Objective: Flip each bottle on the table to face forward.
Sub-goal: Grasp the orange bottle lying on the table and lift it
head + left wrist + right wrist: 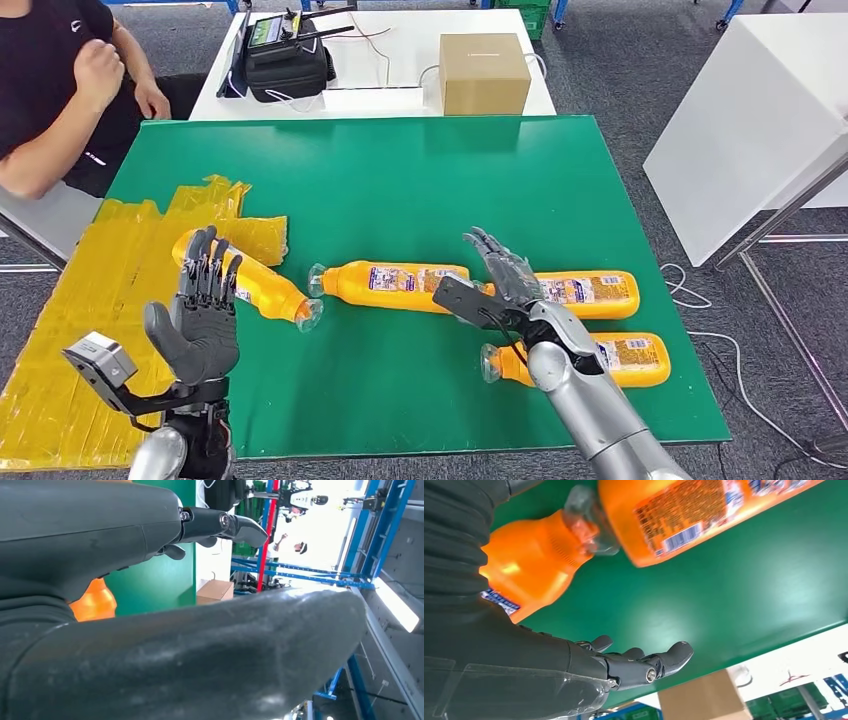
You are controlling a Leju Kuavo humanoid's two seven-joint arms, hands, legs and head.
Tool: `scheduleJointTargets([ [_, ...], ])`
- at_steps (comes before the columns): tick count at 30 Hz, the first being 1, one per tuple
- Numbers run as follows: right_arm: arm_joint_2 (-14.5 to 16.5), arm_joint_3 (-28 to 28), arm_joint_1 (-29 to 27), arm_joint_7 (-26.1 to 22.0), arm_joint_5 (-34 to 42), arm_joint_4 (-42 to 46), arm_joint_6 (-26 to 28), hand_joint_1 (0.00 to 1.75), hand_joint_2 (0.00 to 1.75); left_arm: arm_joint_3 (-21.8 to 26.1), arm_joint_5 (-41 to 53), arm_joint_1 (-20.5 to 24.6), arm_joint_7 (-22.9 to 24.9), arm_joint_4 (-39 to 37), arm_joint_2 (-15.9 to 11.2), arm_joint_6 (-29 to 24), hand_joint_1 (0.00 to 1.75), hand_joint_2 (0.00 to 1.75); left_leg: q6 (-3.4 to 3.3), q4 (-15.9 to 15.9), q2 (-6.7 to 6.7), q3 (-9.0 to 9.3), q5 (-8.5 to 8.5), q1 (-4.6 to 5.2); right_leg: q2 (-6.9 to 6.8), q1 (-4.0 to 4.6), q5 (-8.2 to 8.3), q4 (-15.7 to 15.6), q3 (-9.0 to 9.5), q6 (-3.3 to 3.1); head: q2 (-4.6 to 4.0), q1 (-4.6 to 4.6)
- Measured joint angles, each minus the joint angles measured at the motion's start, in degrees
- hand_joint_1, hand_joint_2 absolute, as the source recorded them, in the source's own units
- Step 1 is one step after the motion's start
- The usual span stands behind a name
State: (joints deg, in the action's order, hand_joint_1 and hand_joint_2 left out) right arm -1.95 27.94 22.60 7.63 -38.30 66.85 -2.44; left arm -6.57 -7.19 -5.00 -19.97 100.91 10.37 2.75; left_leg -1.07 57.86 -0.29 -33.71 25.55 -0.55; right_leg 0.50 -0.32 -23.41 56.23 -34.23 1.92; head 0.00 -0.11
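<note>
crowding the green mat [400, 180]: four orange bottles [390, 285], yellow tape [90, 300].

Four orange bottles lying on the green mat: one at left [245, 285], one at centre [390, 285], one right of centre [590, 294], one at lower right [625, 360]. One cardboard box [484, 72] at upper centre. One black case [285, 55] at upper left. One person [55, 90] at far upper left.
</note>
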Motion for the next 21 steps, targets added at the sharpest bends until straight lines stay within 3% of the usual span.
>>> scheduleJointTargets([
  [7,0.88,1.66,1.13,-0.09,0.43,-1.83,0.03,0.00,1.75,-0.81,0.74,0.27,2.21,-0.64,0.37,-1.36,0.00,0.00,0.00,0.00,0.03,0.01,0.00,0.01,0.01,-0.03,0.00,0.00,0.01,0.00,0.00,0.01],
  [21,6.05,7.48,7.54,0.36,1.83,-12.01,0.26,0.00,1.75,-2.10,-2.51,2.39,2.44,-4.67,0.32,-1.59,0.00,0.00,0.01,0.00,0.03,0.02,-0.01,-0.01,0.01,0.03,0.00,0.01,0.00,0.00,0.00,0.01],
])
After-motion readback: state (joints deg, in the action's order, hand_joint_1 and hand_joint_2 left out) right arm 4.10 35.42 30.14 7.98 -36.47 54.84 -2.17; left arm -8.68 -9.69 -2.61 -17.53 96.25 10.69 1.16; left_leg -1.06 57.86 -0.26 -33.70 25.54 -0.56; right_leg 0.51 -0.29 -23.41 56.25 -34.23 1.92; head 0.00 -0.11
